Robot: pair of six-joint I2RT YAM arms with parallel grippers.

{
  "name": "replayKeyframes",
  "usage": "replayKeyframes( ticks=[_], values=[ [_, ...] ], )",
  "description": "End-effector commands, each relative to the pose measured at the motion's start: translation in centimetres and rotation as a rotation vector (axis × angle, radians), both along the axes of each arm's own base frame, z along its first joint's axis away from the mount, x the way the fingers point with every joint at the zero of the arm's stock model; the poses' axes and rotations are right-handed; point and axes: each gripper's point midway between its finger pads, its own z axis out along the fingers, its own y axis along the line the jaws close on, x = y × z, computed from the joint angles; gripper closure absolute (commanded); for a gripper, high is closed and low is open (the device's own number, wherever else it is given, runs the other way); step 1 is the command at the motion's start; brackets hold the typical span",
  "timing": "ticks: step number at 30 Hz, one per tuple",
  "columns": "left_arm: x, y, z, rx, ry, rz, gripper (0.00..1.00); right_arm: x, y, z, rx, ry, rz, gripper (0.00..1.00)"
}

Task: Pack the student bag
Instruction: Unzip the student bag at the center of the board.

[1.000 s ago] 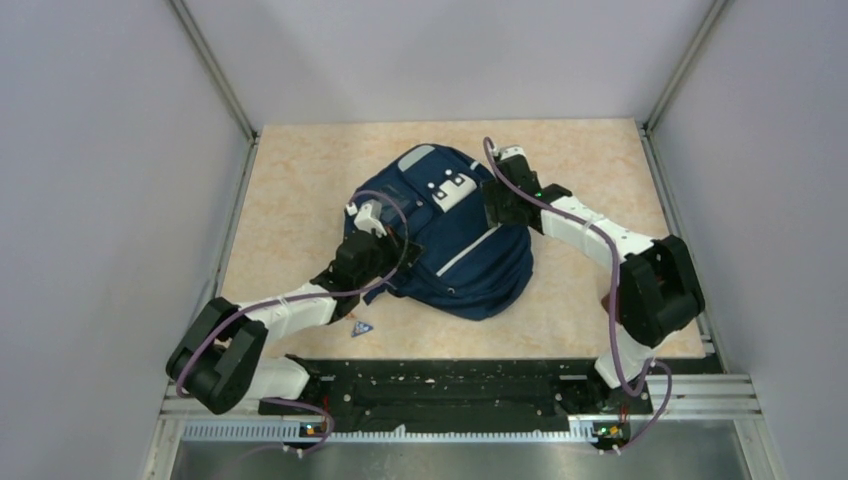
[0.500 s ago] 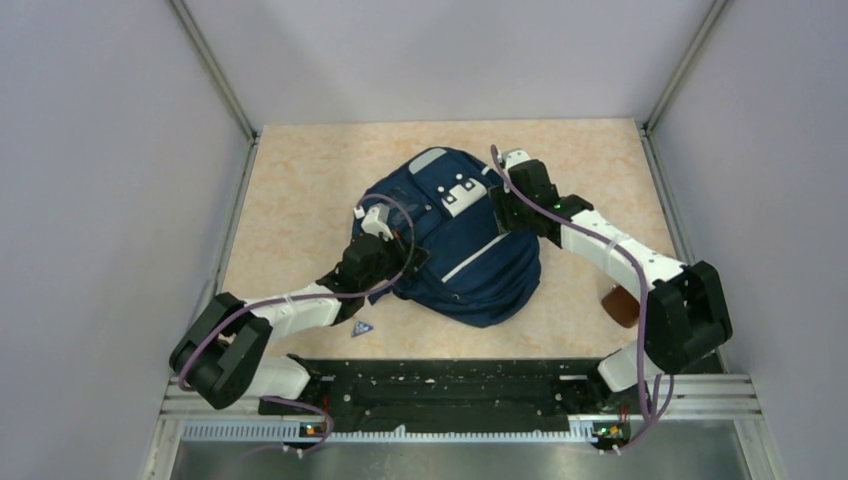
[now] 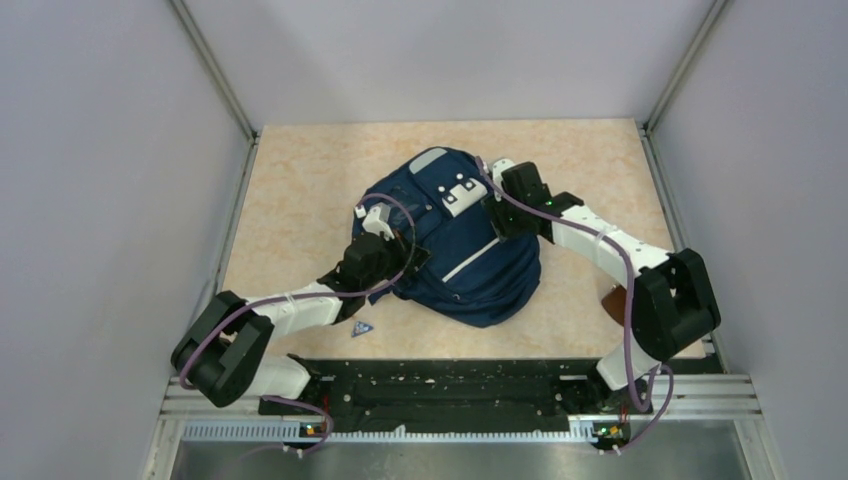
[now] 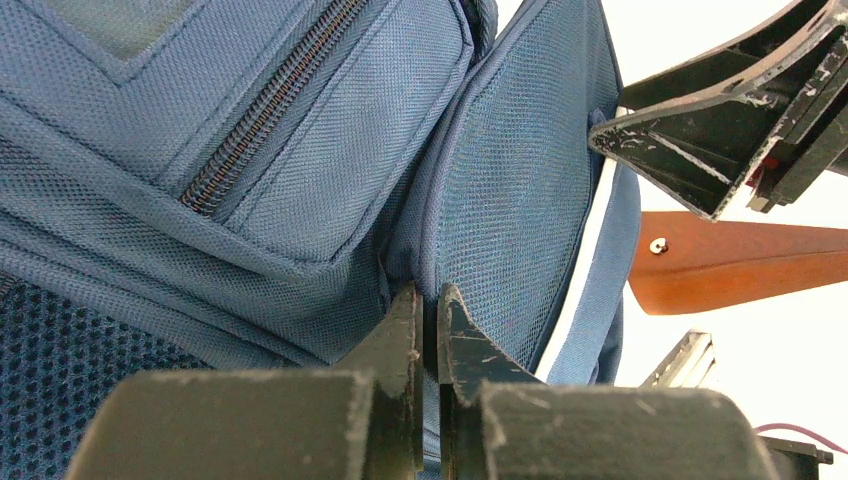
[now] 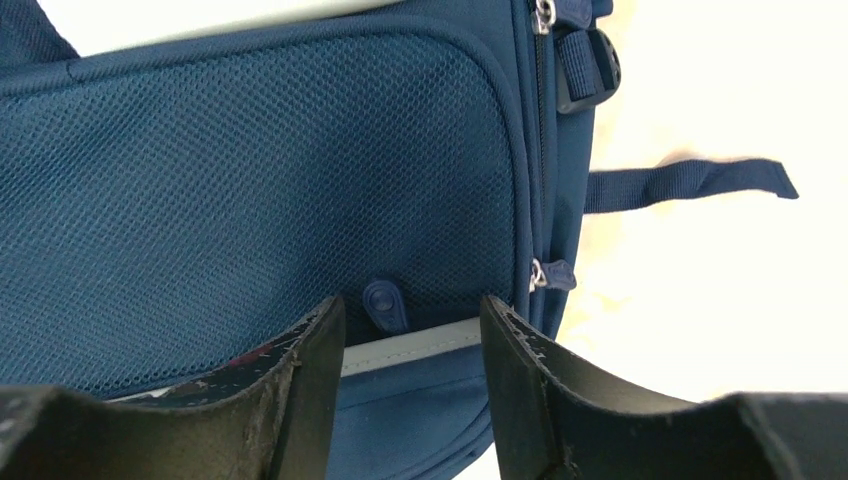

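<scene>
The student bag [image 3: 480, 270], large and navy with pale stripes, lies in the middle of the table. My left gripper [image 3: 383, 228] is at its left side, and in the left wrist view its jaws [image 4: 428, 300] are shut on a fold of the bag's fabric [image 4: 300, 150]. My right gripper [image 3: 497, 200] is at the bag's upper right side. In the right wrist view it [image 5: 412, 305] stands open over the mesh side pocket [image 5: 250, 180], with a small blue zipper pull [image 5: 385, 303] and a pale stripe between the fingertips.
A small blue triangular tag [image 3: 362, 328] lies on the table near the left arm. A brown leather case [image 3: 616, 300] sits by the right arm's elbow, also seen in the left wrist view [image 4: 740, 265]. A loose bag strap [image 5: 690, 180] trails on the table. Walls enclose three sides.
The bag has shifted slightly right and towards the arms. My right gripper has moved with it onto the bag's side, and its jaws have narrowed. The left gripper stays shut on the fabric.
</scene>
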Motion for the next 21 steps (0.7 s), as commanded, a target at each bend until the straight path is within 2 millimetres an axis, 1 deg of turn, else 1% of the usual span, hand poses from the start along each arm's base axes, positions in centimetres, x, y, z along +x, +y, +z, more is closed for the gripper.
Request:
replayKeyframes(
  ticks=[1,12,13,17,19,21],
  values=[
    [-0.5,-2.4,2.4,-0.049,-0.054,-0.105,1.00,1.3,0.3,0.8,-0.040,-0.027,0.035,0.52],
    [-0.4,-2.4,2.5,-0.049,-0.058,-0.102,1.00,1.1,0.2,-0.8,-0.077,0.003,0.071,0.69],
    [-0.4,-2.4,2.5,-0.049,-0.060,-0.102,1.00,1.1,0.2,-0.9,-0.078,0.007,0.073,0.72],
    [-0.4,-2.3,2.6,-0.047,-0.063,-0.101,1.00,1.0,0.5,-1.5,-0.073,0.033,0.084,0.89],
    [-0.4,-2.3,2.5,-0.047,-0.061,-0.099,1.00,1.0,0.7,-1.4,-0.061,0.034,0.083,1.00],
    [-0.4,-2.4,2.5,-0.049,-0.060,-0.100,1.00,0.9,1.1,-0.9,-0.035,0.023,0.079,1.00]
  ],
)
